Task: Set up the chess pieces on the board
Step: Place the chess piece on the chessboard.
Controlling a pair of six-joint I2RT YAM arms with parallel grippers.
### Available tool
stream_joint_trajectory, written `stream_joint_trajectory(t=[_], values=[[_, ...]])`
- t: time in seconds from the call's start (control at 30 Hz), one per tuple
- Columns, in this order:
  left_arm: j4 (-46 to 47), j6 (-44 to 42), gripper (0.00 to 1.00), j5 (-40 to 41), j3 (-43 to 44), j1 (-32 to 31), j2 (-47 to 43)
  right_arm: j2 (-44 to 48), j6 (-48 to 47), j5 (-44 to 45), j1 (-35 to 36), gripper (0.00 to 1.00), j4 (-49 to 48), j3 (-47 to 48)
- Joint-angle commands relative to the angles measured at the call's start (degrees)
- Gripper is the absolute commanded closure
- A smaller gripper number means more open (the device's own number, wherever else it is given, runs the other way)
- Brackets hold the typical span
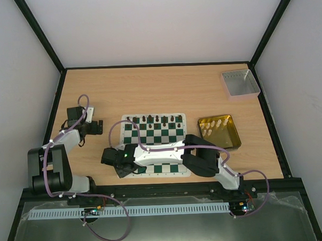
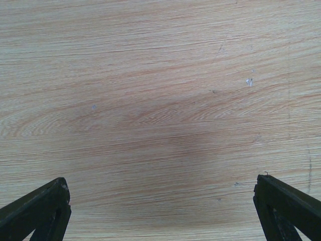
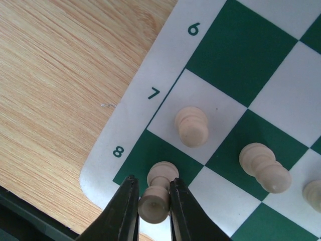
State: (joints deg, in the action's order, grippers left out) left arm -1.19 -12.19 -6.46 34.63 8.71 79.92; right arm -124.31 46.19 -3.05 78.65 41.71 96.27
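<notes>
At the near left corner of the board [image 3: 128, 128], the right claw [image 3: 153, 183] is starting to let go of a cream piece [image 3: 156, 193]. Its two fingers lie against both sides of the head. The piece stands upright on the dark green corner square beside the number 8, and its foot seems to rest on the mat already. On the next row, beside the number 7, three cream pawns [image 3: 191, 126] stand on their own squares, apart from each other and from the corner one.

I judge such a piece to be very light, hard and smooth, like turned wood. It will not bend or break under the fingers, but the round head could slip, and the narrow foot lets it tip over easily. The best hold is from above, across the neck or head. The fingers should leave it straight upward, so that they do not knock the near pawns.

Further back, at the left of the board, the left claw [image 2: 160, 183] hangs over bare wood of the table [image 1: 165, 88]. It is released wide and has nothing in it.

Along the far edge of the board, a row of dark pieces [image 1: 155, 119] stands. Just beside the right edge of the board, a gold tin [image 1: 234, 144] keeps more cream pieces [image 1: 212, 126] that wait for placing. At the far right corner of the table is a grey tray [image 1: 240, 90]
</notes>
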Motion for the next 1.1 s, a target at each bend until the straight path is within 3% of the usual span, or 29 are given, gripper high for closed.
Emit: stream_joint_trajectory(t=[0.0,0.5,1.07], values=[[-0.57,-0.03,0.01,-0.70,0.84,0.32,0.72,-0.77,-0.49,0.39,-0.34,0.85,0.08,1.55],[-0.75,-0.30,0.01,-1.36,0.96,0.29,0.82,-0.63,-0.49,-0.14,-0.26,0.78,-0.01,1.73],[-0.87,-0.45,0.01,-1.50,1.05,0.29,0.85,-0.88,-0.80,-0.60,-0.30,0.87,0.03,2.08]])
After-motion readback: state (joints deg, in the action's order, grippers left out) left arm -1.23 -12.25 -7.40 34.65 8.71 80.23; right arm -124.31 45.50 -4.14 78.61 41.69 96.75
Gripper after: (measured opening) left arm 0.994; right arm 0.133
